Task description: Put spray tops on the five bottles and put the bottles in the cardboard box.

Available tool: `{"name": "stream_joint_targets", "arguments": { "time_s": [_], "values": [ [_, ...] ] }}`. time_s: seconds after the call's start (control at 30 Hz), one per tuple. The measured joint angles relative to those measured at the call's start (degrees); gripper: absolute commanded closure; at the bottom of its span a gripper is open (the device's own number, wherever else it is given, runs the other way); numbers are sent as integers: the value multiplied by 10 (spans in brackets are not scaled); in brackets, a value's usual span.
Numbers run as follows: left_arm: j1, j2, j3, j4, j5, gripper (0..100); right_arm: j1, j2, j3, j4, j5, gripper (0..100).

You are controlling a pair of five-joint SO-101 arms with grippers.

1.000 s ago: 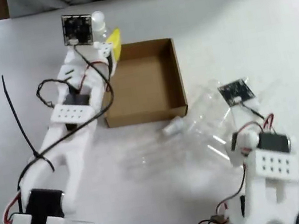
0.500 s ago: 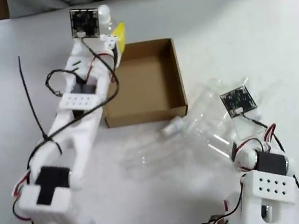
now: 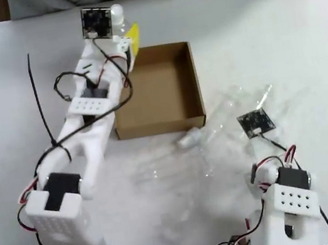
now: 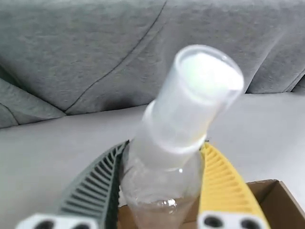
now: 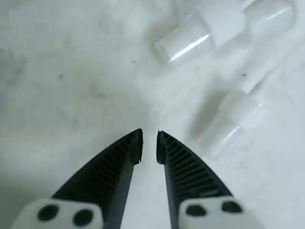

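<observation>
The left arm (image 3: 87,120) stretches from the near left edge of the surface (image 3: 300,29) to the far left corner of the box (image 3: 158,88). The left jaws, one grey and one yellow, hold a clear bottle (image 4: 162,188) by its shoulder. It is tilted and wears a white top (image 4: 198,90). From above only that top and the yellow jaw show past the arm's camera, just outside the box's corner. The left wrist view adds the bottle's body and a bit of box rim below it. The box sits open, its brown floor visible from wall to wall. Just in front of its near right corner, clear bottles (image 3: 224,121) lie in a loose heap on the surface, one white top (image 3: 189,138) pointing left. The right wrist view shows two topped bottles (image 5: 224,21) (image 5: 228,119) lying flat. The black right jaws are narrow, a thin gap between the tips, nothing in them, near the lower bottle but apart from it
</observation>
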Motion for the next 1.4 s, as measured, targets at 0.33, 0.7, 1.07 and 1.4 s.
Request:
{"name": "stream_joint_targets", "arguments": {
  "time_s": [0.33,0.7,1.07,1.4],
  "values": [
    [7,0,0,0,0,976,-2,1,9,-19,0,950],
    [7,-18,14,0,0,976,-2,1,9,-19,0,950],
    [7,-89,64,28,0,976,-2,1,9,-19,0,950],
    [7,-89,64,47,0,976,-2,1,9,-19,0,950]
  ]
}}
